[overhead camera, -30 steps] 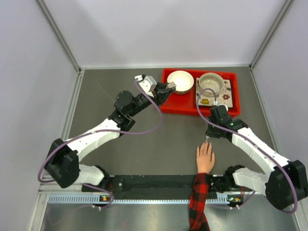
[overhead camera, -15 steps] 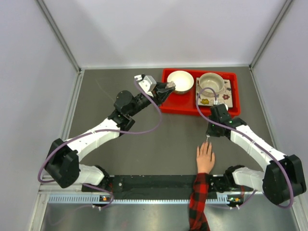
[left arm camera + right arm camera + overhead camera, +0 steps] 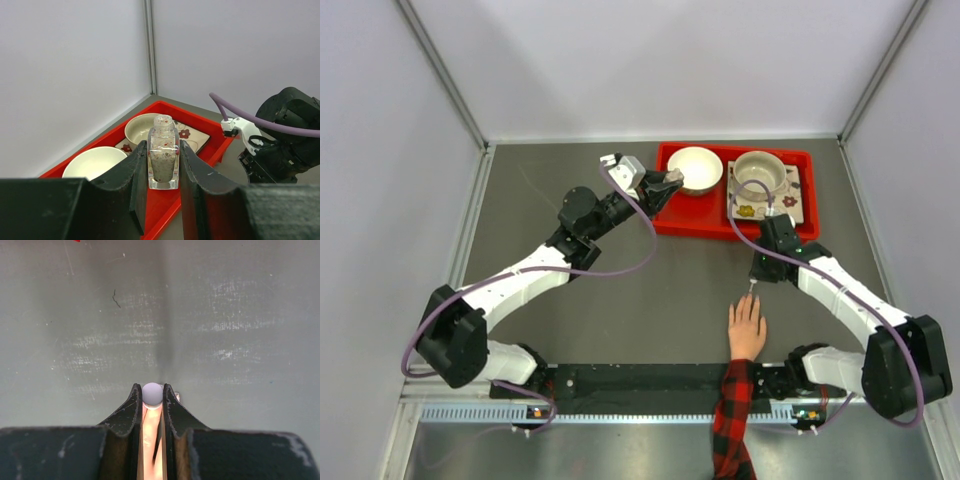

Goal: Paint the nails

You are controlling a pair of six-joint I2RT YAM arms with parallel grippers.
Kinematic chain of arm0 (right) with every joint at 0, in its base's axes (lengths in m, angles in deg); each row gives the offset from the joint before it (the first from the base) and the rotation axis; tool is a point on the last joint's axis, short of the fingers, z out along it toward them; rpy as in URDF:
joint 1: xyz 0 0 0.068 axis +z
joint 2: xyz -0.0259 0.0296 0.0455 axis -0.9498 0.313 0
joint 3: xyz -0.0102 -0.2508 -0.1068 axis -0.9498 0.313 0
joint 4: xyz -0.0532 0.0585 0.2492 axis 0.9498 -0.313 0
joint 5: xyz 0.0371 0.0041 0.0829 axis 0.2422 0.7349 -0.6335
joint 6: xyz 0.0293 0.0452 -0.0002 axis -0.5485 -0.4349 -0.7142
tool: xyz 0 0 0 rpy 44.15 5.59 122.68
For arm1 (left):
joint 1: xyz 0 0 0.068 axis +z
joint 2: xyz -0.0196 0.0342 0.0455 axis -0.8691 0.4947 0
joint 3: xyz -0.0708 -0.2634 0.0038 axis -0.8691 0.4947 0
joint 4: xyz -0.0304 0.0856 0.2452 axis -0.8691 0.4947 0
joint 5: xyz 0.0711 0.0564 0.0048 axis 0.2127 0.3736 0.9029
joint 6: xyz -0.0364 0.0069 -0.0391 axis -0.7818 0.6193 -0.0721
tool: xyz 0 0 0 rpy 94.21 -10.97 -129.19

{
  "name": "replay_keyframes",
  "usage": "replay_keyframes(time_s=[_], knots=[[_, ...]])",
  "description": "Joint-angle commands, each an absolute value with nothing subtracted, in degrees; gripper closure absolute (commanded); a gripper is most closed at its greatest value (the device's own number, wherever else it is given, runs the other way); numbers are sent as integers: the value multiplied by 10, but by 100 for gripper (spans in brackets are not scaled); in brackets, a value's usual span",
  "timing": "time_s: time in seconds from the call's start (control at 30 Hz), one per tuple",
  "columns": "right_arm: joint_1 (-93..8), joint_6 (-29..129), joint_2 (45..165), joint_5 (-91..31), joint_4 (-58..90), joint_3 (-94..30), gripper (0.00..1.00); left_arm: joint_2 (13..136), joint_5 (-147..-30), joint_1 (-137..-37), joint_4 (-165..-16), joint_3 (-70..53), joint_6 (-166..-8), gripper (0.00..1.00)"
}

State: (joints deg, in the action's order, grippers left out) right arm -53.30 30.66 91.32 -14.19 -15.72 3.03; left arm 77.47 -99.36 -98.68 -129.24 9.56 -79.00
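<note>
Plaid sleeve (image 3: pixel 733 420): red and black, crossing the near edge beside the right arm's base.
Hand (image 3: pixel 747 328): palm down on the grey table (image 3: pixel 620 290), fingers pointing away towards the tray.
Nails (image 3: pixel 749 300): at the far ends of those fingers, too small to tell apart.
Right gripper (image 3: pixel 753 284): just beyond the fingertips, aimed downward, clenched on a white round-topped cap (image 3: pixel 152 393). Contact with a nail cannot be told.
Left gripper (image 3: pixel 163 167): raised by the tray's left end, clamped on the bottle.
Bottle (image 3: pixel 163 157): small, clear, upright, with pale speckled contents and an uncapped neck.
Tray (image 3: pixel 665 152): red, on the far side of the table.
White bowl (image 3: pixel 695 168): in the tray's left half.
Beige bowl (image 3: pixel 760 172): in the right half, on a flowered plate (image 3: pixel 790 200).
</note>
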Motion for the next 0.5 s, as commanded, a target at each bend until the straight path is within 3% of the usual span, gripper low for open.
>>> replay_keyframes(time_s=[0.0, 0.47], knots=[[-538, 310, 920, -152, -136, 34, 100, 774, -1001, -984, -1334, 76, -799, 100], [-538, 307, 918, -149, -139, 43, 100, 778, -1006, -981, -1338, 73, -807, 100]])
